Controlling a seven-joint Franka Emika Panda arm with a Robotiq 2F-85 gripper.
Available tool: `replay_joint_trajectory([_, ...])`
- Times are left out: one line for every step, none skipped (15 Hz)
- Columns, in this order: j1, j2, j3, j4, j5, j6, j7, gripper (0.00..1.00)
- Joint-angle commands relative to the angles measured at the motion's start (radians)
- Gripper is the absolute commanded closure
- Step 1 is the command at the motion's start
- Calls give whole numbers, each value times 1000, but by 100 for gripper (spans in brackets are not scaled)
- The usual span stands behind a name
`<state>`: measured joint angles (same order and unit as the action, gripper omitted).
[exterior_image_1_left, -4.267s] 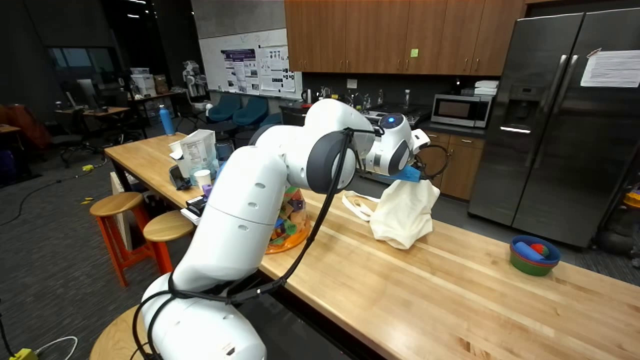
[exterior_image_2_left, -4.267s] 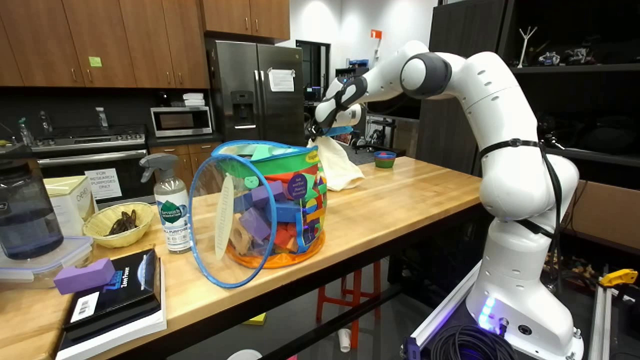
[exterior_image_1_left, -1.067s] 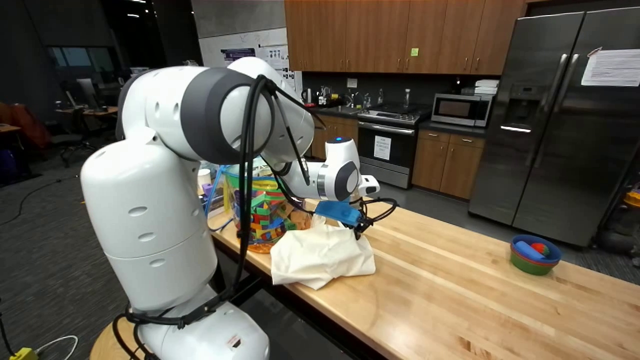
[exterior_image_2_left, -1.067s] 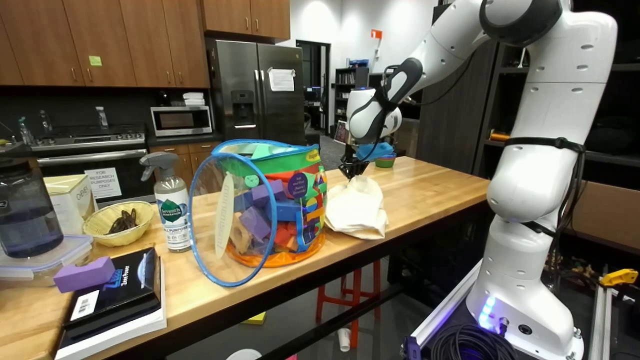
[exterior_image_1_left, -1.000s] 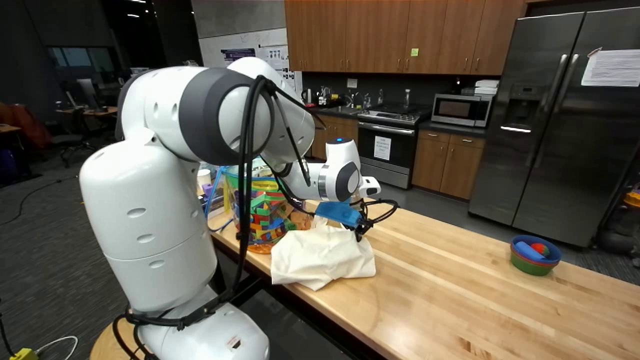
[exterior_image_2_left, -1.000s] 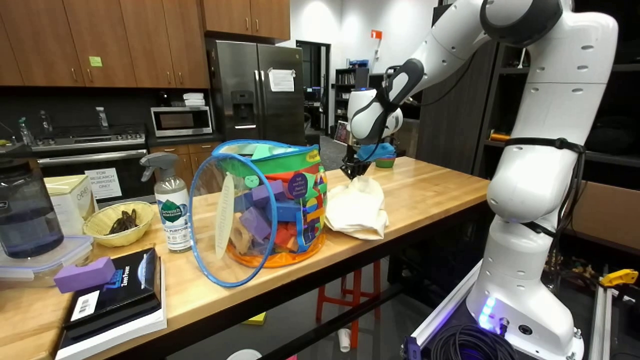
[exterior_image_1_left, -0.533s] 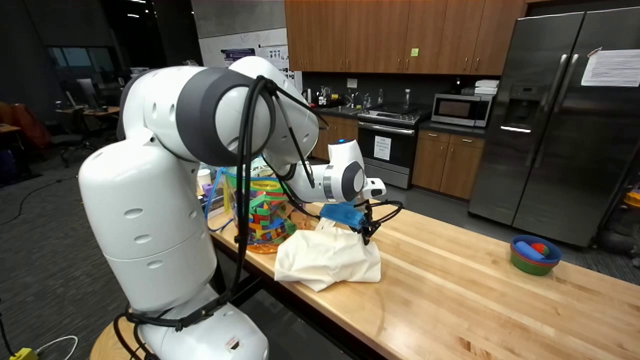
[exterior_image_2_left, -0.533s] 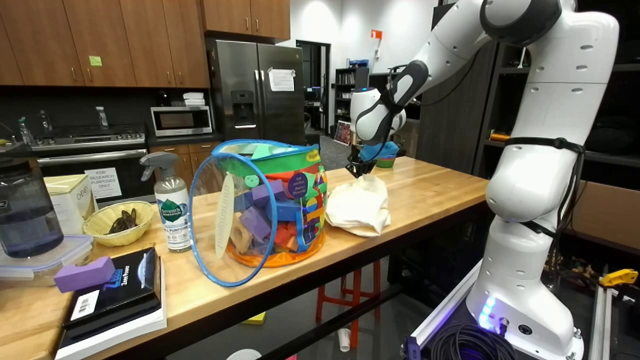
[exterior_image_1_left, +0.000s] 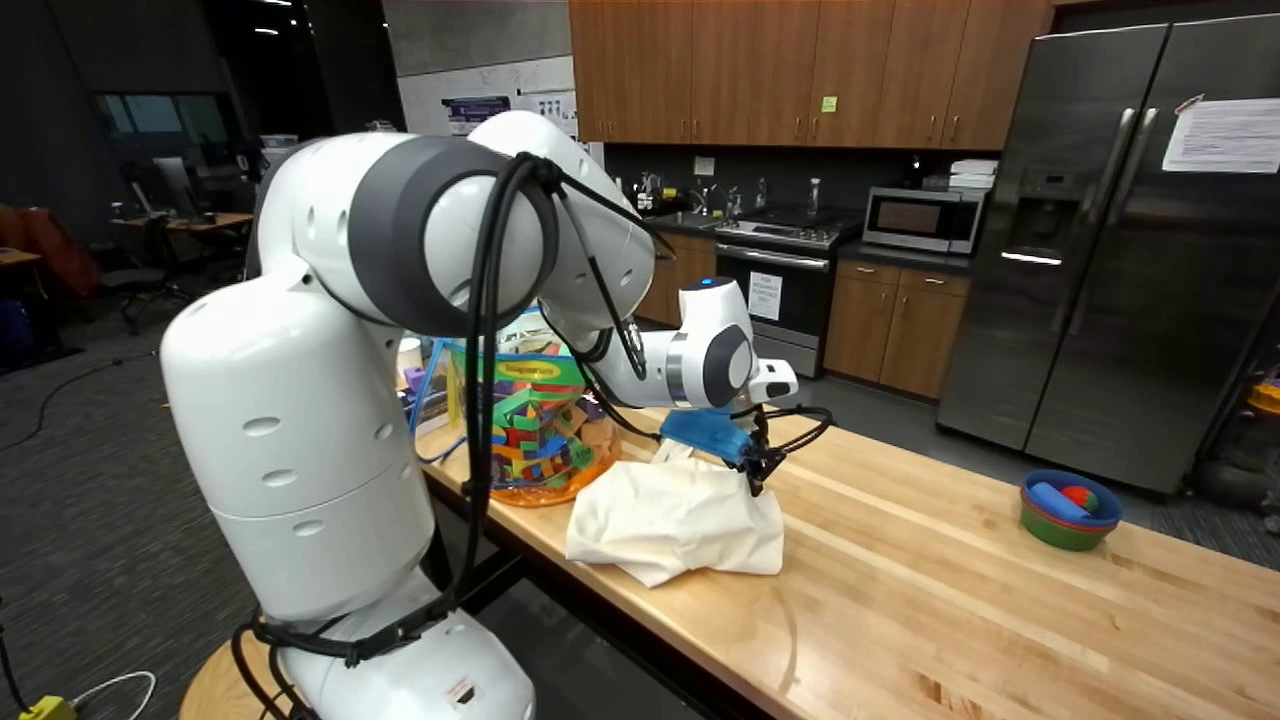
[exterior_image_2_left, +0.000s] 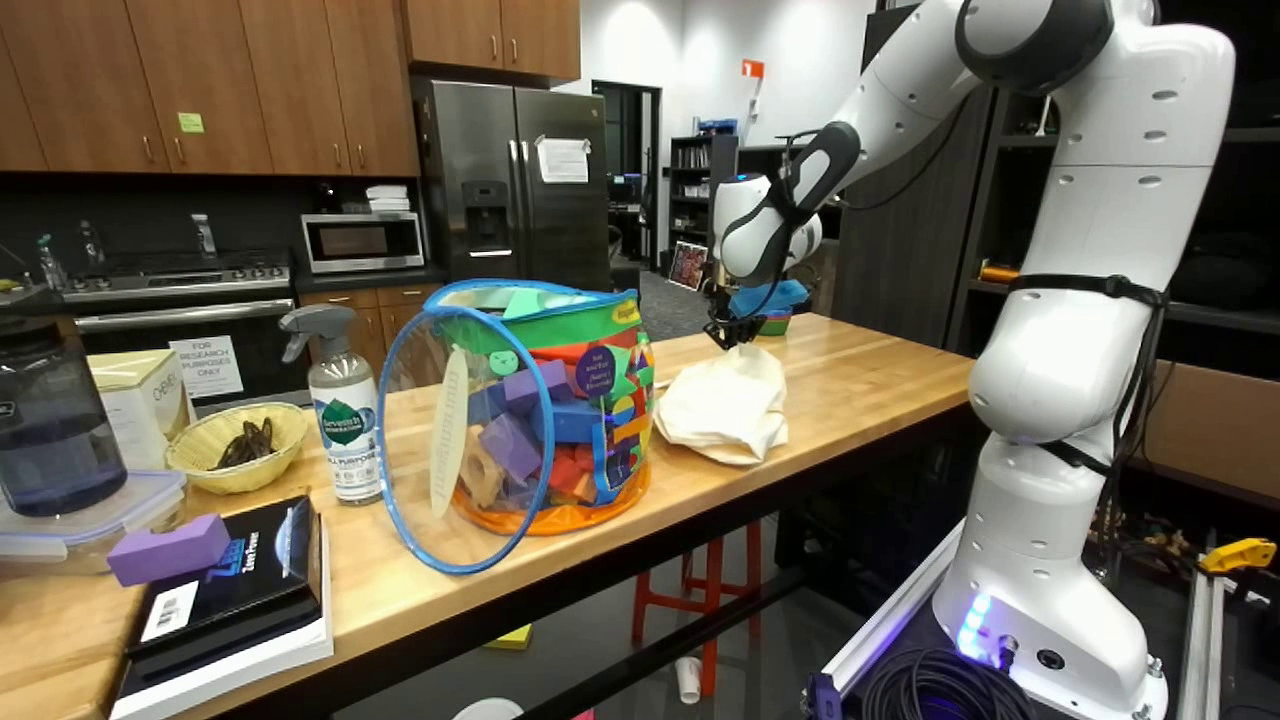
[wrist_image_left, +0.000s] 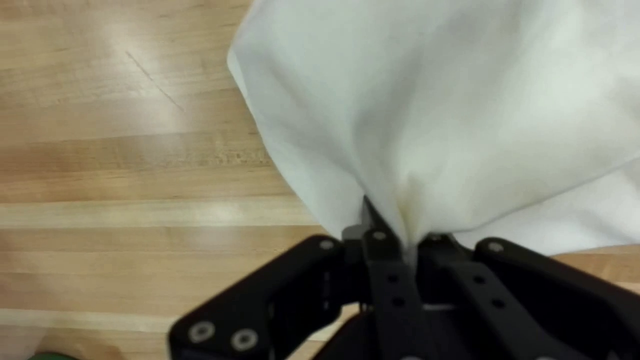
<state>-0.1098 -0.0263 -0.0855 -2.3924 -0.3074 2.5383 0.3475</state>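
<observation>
- I find the hand (wrist_image_left: 407, 240) clamped on a fold of the cream cloth bag (wrist_image_left: 475, 125).
- Bag lies near the worktop's (exterior_image_1_left: 950, 580) robot-side long edge, just beside the block tub (exterior_image_2_left: 590, 322).
- I judge the step: arranging the bag; the next move calls for clearance from the tub.

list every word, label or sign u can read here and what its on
"FOR RESEARCH PURPOSES ONLY": sheet on the oven door
"Seventh Generation": spray bottle
"ALL PURPOSE": spray bottle too
"CHEM", then unclear letters: pale box
Too small or blurred to read: posters, fridge paper, cabinet note, red sign, black box, arm sticker, mesh toy bag print
White cloth bag: no text visible
</observation>
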Motion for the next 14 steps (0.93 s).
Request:
replay_joint_trajectory([-19,13,-22,7,0,10,-30,99])
replay_joint_trajectory([-24,15,-28,6,3,13,-34,99])
replay_joint_trajectory([-28,18,-34,5,4,18,-40,99])
replay_joint_trajectory([-34,21,-41,3,5,24,-49,99])
replay_joint_trajectory([-40,23,-49,2,6,29,-57,99])
replay_joint_trajectory([-46,27,-57,2,4,33,-64,99])
replay_joint_trajectory([-54,30,-66,1,4,40,-73,99])
replay_joint_trajectory([-62,33,-75,-1,4,47,-86,99])
replay_joint_trajectory([-70,36,-86,-3,3,56,-96,99])
replay_joint_trajectory([-79,38,-96,-5,5,62,-108,99])
replay_joint_trajectory([-88,41,-108,-7,8,68,-118,99])
replay_joint_trajectory([-96,44,-118,-5,9,74,-128,99])
replay_joint_trajectory([-102,46,-127,-6,7,83,-139,99])
replay_joint_trajectory([-109,50,-136,-5,7,92,-151,99])
